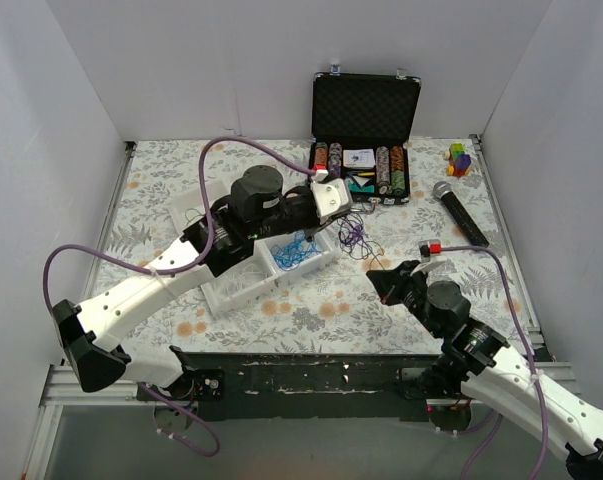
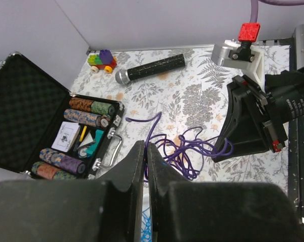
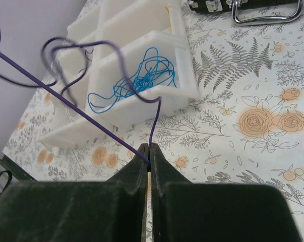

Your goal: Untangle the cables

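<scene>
Left claw: the left claw has its fingers pressed together, and a strand of the purple cable runs up into the tips, so it is clamped on that strand.
Right claw: the right claw has its fingers together, pinching the purple cable. Two strands leave the tips: one rises and curls into loose loops, and the other runs straight and taut away to the upper left of the right wrist view.
Claw positions: the left claw hangs over the far end of the tray, near the case. The right claw is low over the tabletop, on the near side of the purple cable.
Purple cable: the rest hangs as a loose tangle of loops in the air between the two claws, just beside the tray and in front of the case.
Blue cable: the blue cable is bunched in a small tangle inside one compartment of the tray.
Tray: the white tray is divided into compartments and lies at an angle on the tabletop under the left arm.
Case: the black case stands open at the far edge with its lid upright. It holds rows of poker chips and a deck of cards.
Other items: a microphone lies on the tabletop to the right of the case, and a small block toy sits in the far right corner.
</scene>
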You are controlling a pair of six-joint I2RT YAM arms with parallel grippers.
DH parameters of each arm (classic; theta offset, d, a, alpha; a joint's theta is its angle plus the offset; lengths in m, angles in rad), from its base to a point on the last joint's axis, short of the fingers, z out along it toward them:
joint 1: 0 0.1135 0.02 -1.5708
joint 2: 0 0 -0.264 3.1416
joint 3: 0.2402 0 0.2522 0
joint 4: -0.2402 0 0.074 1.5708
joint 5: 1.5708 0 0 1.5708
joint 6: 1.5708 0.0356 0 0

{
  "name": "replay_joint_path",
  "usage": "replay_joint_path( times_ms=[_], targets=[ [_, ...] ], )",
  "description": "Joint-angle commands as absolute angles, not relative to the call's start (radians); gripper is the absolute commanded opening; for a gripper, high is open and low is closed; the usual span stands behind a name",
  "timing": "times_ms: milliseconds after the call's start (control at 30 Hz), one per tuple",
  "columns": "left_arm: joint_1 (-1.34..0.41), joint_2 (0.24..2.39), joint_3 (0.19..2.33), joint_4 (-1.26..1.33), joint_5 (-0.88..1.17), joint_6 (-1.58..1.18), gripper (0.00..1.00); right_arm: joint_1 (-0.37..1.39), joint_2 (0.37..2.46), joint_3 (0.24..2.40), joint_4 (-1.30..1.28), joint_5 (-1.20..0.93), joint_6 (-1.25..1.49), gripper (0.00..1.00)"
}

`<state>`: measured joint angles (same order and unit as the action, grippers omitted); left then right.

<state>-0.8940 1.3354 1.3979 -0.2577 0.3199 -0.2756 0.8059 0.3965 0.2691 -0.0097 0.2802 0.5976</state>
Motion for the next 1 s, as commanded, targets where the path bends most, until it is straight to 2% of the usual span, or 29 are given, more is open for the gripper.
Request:
replay_joint_path(
  times_ms=[0, 133, 300, 367, 433, 533, 600, 700, 867, 967],
  targets=[
    [-0.881, 1.223, 1.502, -0.163, 0.115, -0.112, 0.0, 0.805, 0.445, 0.276, -0.207, 0.439, 0.669, 0.01],
    [-0.874, 1.2, 1.523, -0.007, -0.047, -0.005, 0.0, 0.805, 0.503, 0.304, -0.239, 0.469, 0.693, 0.01],
    [-0.861, 1.206, 1.505, 0.324, -0.201, 0.322, 0.0, 0.804, 0.617, 0.345, -0.299, 0.476, 0.729, 0.01],
    [-0.842, 1.239, 1.592, 0.309, -0.221, 0.321, 0.0, 0.804, 0.618, 0.334, -0.269, 0.439, 0.727, 0.01],
    [-0.838, 1.253, 1.701, 0.092, -0.178, 0.191, 0.04, 0.805, 0.588, 0.312, -0.203, 0.39, 0.703, 0.01],
    [-0.838, 1.197, 1.666, -0.153, 0.048, 0.008, 0.12, 0.804, 0.517, 0.298, -0.08, 0.286, 0.612, 0.01],
    [-0.838, 1.131, 1.559, -0.221, 0.232, -0.105, 0.13, 0.804, 0.467, 0.301, 0.019, 0.198, 0.531, 0.12],
    [-0.838, 1.106, 1.459, -0.262, 0.351, -0.243, 0.12, 0.804, 0.431, 0.346, 0.061, 0.152, 0.467, 0.24],
    [-0.838, 1.161, 1.468, -0.261, 0.374, -0.317, 0.07, 0.804, 0.482, 0.462, -0.061, 0.17, 0.419, 0.24],
    [-0.838, 1.17, 1.438, -0.265, 0.406, -0.325, 0.07, 0.804, 0.469, 0.466, -0.089, 0.155, 0.414, 0.17]
  ],
)
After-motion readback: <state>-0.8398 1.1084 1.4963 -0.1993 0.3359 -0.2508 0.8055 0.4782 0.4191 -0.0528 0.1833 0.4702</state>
